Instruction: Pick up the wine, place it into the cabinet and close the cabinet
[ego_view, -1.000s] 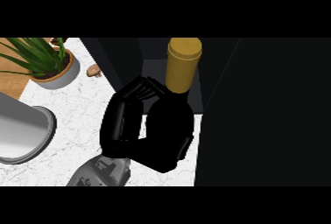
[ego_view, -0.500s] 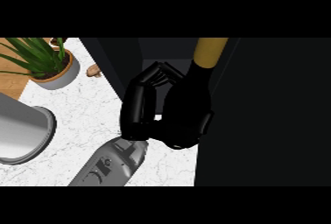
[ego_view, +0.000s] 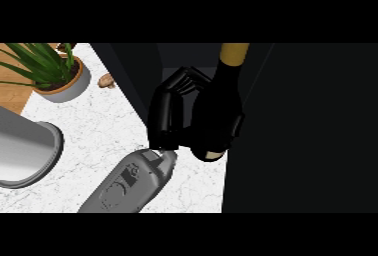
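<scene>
One hand is showing in the head view, and I am judging it to be the left hand (ego_view: 181, 112), since its grey forearm (ego_view: 125, 182) is coming in from the lower left and slanting up to the right. Its fingers (ego_view: 184, 82) are curling round the wine bottle (ego_view: 235, 54) and holding it by the dark body. The gold neck is sticking out above the hand and pointing up the view into the dark cabinet (ego_view: 310, 125). The bottle's pale base is showing just below the hand, right at the edge where the white marble surface (ego_view: 88, 125) is meeting the cabinet. Whether the base is touching anything cannot be told. A dark panel (ego_view: 129, 70) beside the hand is probably the open door. A potted plant (ego_view: 63, 82) and a grey round container (ego_view: 26, 150) are standing well apart to the left. The right hand is not appearing anywhere.

The step in hand seems to be carrying the wine into the cabinet. Doing it well is calling for three things:
- keeping the neck clear of the cabinet's frame;
- bringing the bottle deep enough that the door can swing shut past it;
- opening the fingers only once the base is resting inside.
</scene>
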